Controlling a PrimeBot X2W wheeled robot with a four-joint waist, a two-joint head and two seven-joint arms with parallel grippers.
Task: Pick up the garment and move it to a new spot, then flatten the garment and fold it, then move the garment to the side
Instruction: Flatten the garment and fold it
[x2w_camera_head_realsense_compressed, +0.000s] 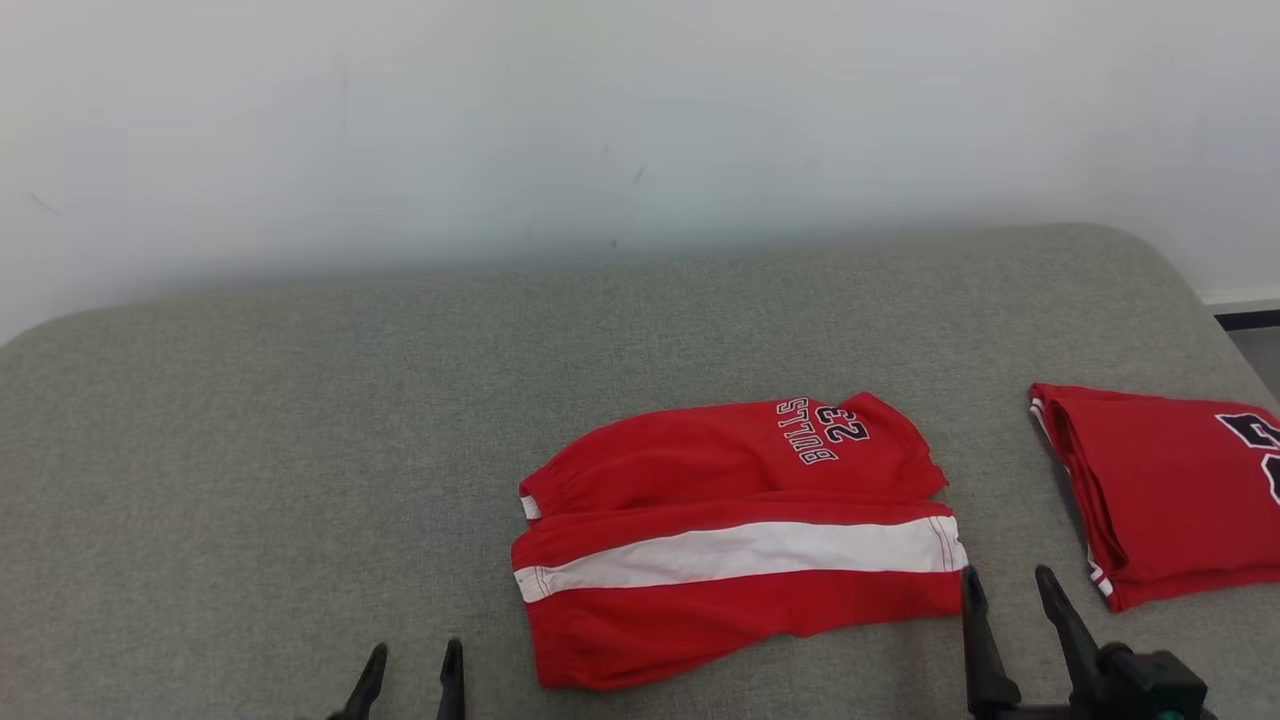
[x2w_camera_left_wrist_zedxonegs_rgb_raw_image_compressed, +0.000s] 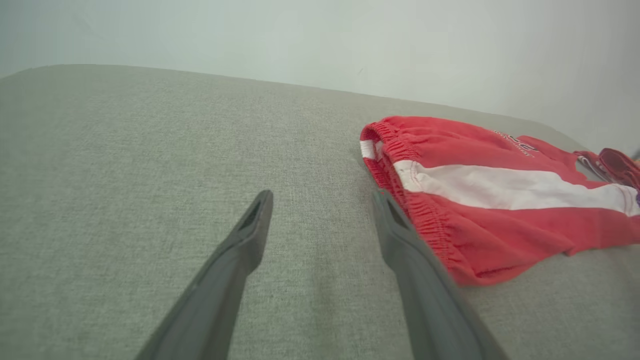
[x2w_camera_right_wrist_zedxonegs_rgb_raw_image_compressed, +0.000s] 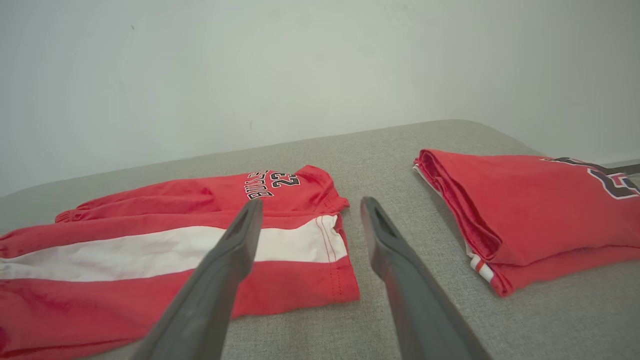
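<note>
Shorts (x2w_camera_head_realsense_compressed: 740, 540): red with a white stripe (x2w_camera_head_realsense_compressed: 745, 552) running lengthways, lying flat and doubled over at mid-cushion, slightly right of centre in my head view. The gathered waistband end points to my left and the stitched leg hem to my right. The "BULLS 23" print (x2w_camera_head_realsense_compressed: 822, 430) sits on the far layer near the hem end and reads sideways from the head. The near edge is a bit rumpled and the top layer is not squared to the bottom one.

Right gripper (x2w_camera_head_realsense_compressed: 1010, 580): low at the near right, with its fingertips just beside the hem corner of the shorts. The fingers are spread wide with nothing between them. In the wrist view the left finger crosses over the stripe; I cannot tell whether it touches the cloth.

Left gripper (x2w_camera_head_realsense_compressed: 415, 660): at the near left, off the waistband end and over bare cushion. Its fingers are also spread wide and hold nothing. In its wrist view the right finger lines up with the waistband edge; whether they touch is unclear.

Jersey (x2w_camera_head_realsense_compressed: 1170, 490): a second red piece, folded, at the right edge of the cushion. It is clear of the shorts with a bare gap between them, and it has dark numerals on top and white trim at the fold.

Cushion (x2w_camera_head_realsense_compressed: 250, 450): grey woven fabric with rounded far corners. A pale wall (x2w_camera_head_realsense_compressed: 600, 120) stands behind it.
</note>
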